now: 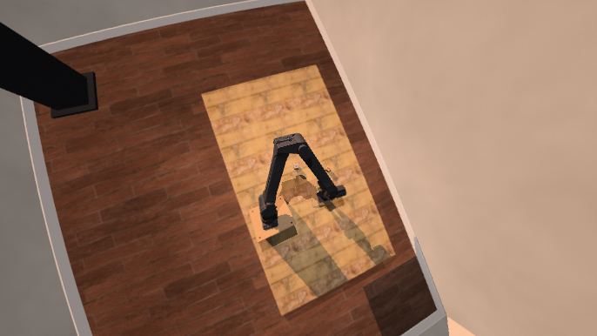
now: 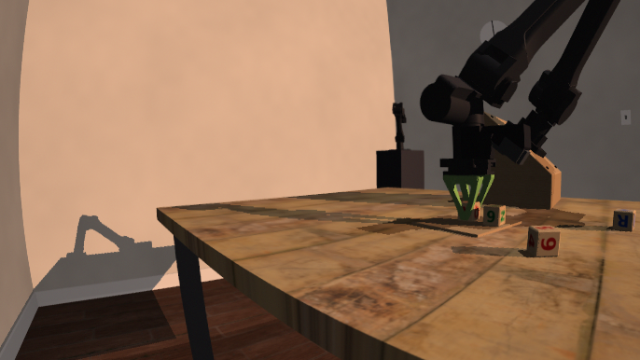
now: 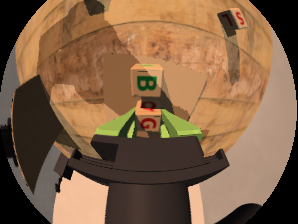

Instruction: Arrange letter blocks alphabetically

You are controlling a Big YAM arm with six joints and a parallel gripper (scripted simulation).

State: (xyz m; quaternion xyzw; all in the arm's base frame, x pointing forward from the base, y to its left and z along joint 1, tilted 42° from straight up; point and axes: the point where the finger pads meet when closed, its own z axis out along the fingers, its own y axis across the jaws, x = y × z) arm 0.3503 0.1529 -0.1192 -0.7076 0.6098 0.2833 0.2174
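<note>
My gripper (image 2: 468,214) (image 3: 148,110), with green fingers, is shut on a wooden block with a red G on top (image 3: 148,121) (image 2: 474,214). It holds the block down at the surface of the thin brown mat (image 2: 485,229) (image 3: 113,90) (image 1: 298,187). A block with a green B on top (image 3: 147,83) (image 2: 494,215) stands on the mat right beside the held block, close or touching. A block showing a red 9 on its side (image 2: 543,241) lies on the table off the mat. A block with a blue R on its side (image 2: 624,219) lies farther off, also on the table.
The arm's wooden base mount (image 2: 527,179) stands behind the mat. In the wrist view a block with a red mark (image 3: 234,19) lies at the far right. The table's edge (image 2: 280,298) runs along the left.
</note>
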